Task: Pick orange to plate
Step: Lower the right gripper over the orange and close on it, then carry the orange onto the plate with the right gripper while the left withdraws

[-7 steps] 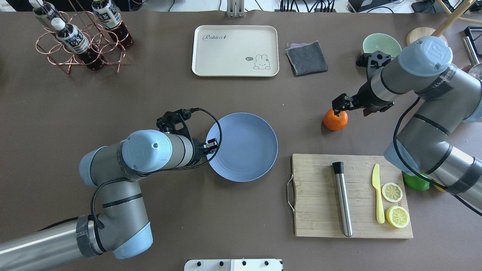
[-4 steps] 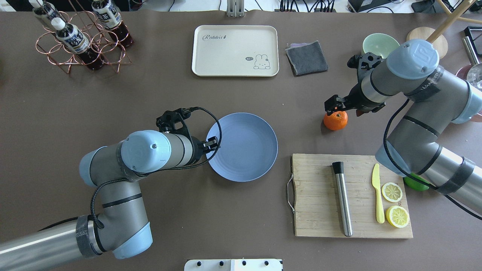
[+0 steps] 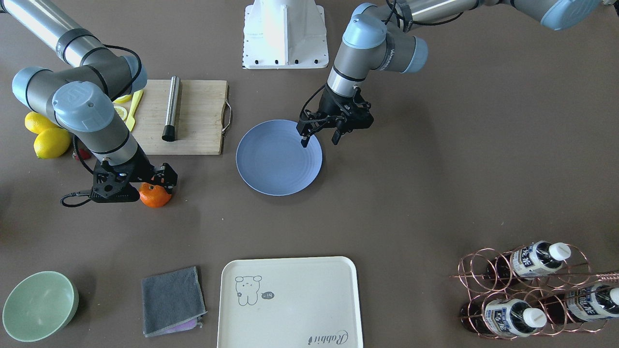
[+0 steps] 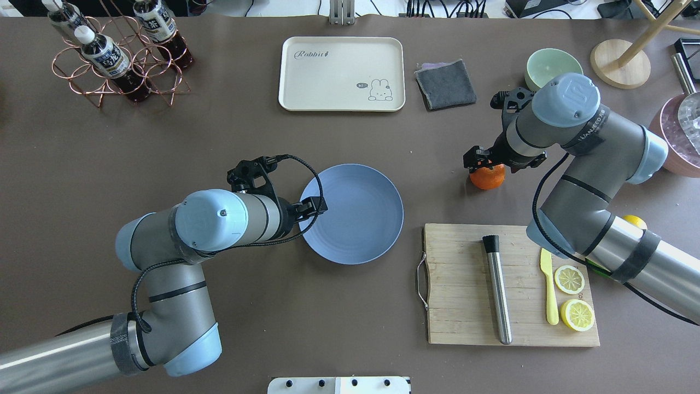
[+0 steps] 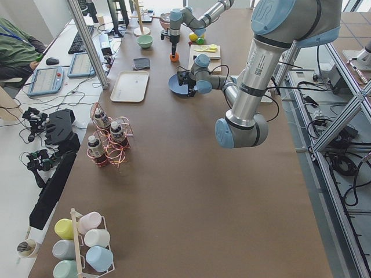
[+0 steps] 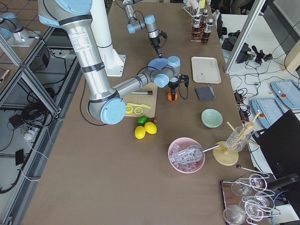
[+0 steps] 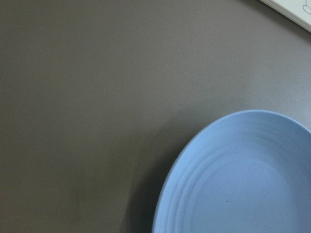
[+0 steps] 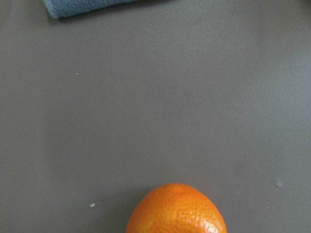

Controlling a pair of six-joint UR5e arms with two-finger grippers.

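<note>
Found the orange (image 4: 488, 178) on the table, well apart from the plate (image 4: 361, 224), just past the board (image 4: 459, 284). Saw the right gripper (image 4: 480, 161) parked right on top of it, open, not clamped. Caught the left gripper (image 3: 319, 139) spread wide, empty, over the plate's rim.

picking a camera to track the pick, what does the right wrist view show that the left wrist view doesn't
Only the right wrist view: the orange at its bottom edge and a strip of grey cloth at the top. Only the left wrist view: the plate, bare where visible, and a tray corner. Both: bare brown table.
</note>
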